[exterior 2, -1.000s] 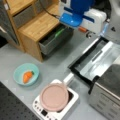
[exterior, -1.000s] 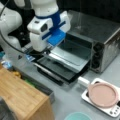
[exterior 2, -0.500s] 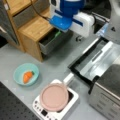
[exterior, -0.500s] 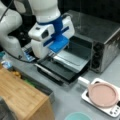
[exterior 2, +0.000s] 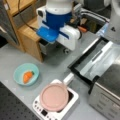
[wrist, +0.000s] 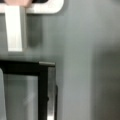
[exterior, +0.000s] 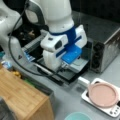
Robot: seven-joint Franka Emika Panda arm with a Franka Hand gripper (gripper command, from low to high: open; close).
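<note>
A: Which large items are recorded, and in which views?

B: The arm (exterior: 57,32) is recorded in both front views, above the open oven door (exterior: 72,68); the toaster oven (exterior: 107,50) is seen at a front view's right, and its door (exterior 2: 100,62) is laid flat toward the table (exterior 2: 55,65). The wooden cabinet (exterior 2: 25,32) is shown at a front view's left, just beside the arm; only its top (exterior: 22,97) is shown at a front view's bottom.

A: What is shown in one view only?

B: The teal bowl (exterior 2: 26,74) with a carrot (exterior 2: 27,76) inside is fully shown in a front view; only a rim (exterior: 77,116) is caught elsewhere. In the wrist view the door's black frame corner (wrist: 42,70) is seen below, and the white handle (wrist: 15,27) of the pink pan above.

A: Where is the appliance, and what is the state of the gripper?

B: The white appliance (exterior 2: 56,105), with a pink pan on it, is placed near the door's corner; the pan's handle (exterior: 83,81) is pointed toward the door. The gripper (exterior: 65,65) is positioned low over the door, nearest to it; its fingers are hidden by the wrist housing, so open or closed cannot be told.
</note>
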